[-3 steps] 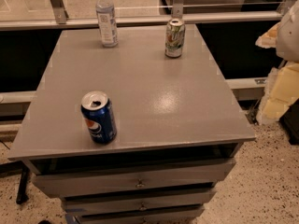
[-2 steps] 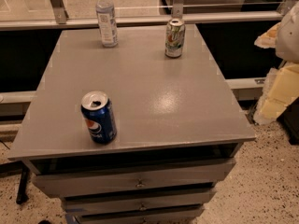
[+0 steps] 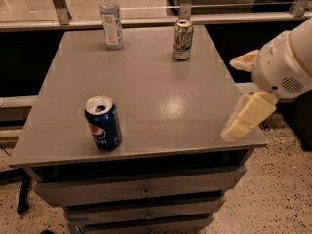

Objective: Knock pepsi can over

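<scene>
Comparing with a second ago: gripper [image 3: 233,96] has come in from the right side of the table [image 3: 161,91] and now hangs over its right edge, near the front-right corner; before, it sat clear outside that edge. Its fingers [image 3: 246,116] are spread, with a visible gap between the upper and the lower one. Pepsi can [image 3: 103,122] hasn't moved: upright near the table's front-left corner, opened top facing up, logo toward the camera, well apart from the gripper. Hard to read: arm [image 3: 287,65] is cut off at the right, and the upper finger is tucked against the white housing, so its tip is vague. Other stuff: green-and-white can [image 3: 183,39] upright near the table's back edge, right of centre; clear plastic bottle [image 3: 111,17] upright near the back edge, left of centre. Both stand off the line from gripper to pepsi can. Drawers [image 3: 146,191] sit under the table's front. Metal railing [image 3: 146,21] runs behind the table.
</scene>
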`<state>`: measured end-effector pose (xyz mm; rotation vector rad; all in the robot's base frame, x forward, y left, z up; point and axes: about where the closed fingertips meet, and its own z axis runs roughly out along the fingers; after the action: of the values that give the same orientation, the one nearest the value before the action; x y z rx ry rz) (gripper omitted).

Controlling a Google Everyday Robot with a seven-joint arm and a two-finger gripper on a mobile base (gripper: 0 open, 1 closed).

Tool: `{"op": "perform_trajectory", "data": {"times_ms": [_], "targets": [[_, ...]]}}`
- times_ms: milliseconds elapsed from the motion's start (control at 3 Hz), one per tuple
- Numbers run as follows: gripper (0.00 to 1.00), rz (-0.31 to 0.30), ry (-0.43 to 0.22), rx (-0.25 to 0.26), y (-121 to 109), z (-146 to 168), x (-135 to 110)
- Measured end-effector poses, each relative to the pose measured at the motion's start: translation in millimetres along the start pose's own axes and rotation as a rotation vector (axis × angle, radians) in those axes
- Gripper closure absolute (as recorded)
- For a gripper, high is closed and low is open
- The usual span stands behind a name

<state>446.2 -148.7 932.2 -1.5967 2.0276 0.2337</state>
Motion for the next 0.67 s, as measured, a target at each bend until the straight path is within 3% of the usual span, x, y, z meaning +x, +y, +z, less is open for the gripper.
{"op": "perform_trajectory", "data": {"times_ms": [667], "targets": [[0.00,0.028,-0.335,-0.130,55,64,-55]]}}
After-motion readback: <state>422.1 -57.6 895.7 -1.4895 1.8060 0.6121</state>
